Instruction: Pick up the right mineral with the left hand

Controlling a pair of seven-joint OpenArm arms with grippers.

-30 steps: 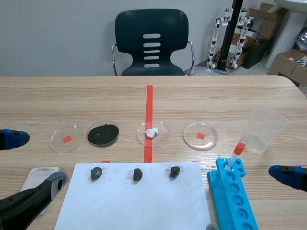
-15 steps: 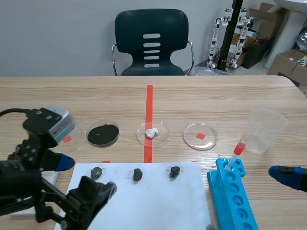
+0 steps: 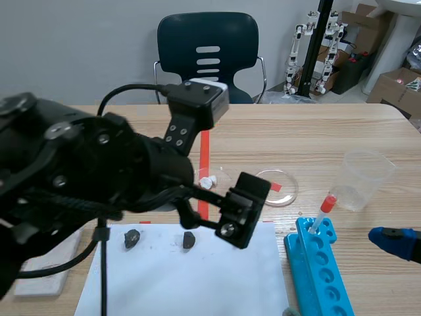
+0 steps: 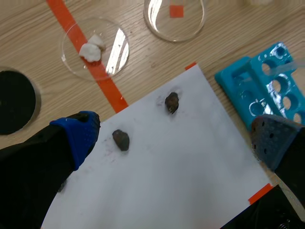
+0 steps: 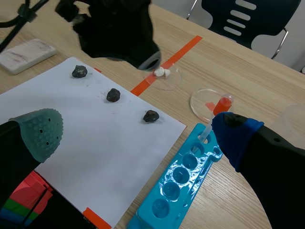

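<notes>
Three dark minerals lie in a row on a white paper sheet. The right mineral lies nearest the blue rack. My left gripper hovers open above the sheet, with that mineral just ahead of the gap between its fingers. The middle mineral lies by the blue-padded finger. In the scene view the raised left arm hides the right mineral; the left mineral shows. My right gripper is open and holds nothing, low at the table's right.
A blue tube rack with a red-capped tube lies right of the sheet. Behind the sheet stand a dish of white lumps, a clear dish and a black-filled dish. A plastic cup stands far right.
The left arm has swung from the lower left across the table over the sheet, now covering the right mineral in the scene view. The right arm has not moved.
</notes>
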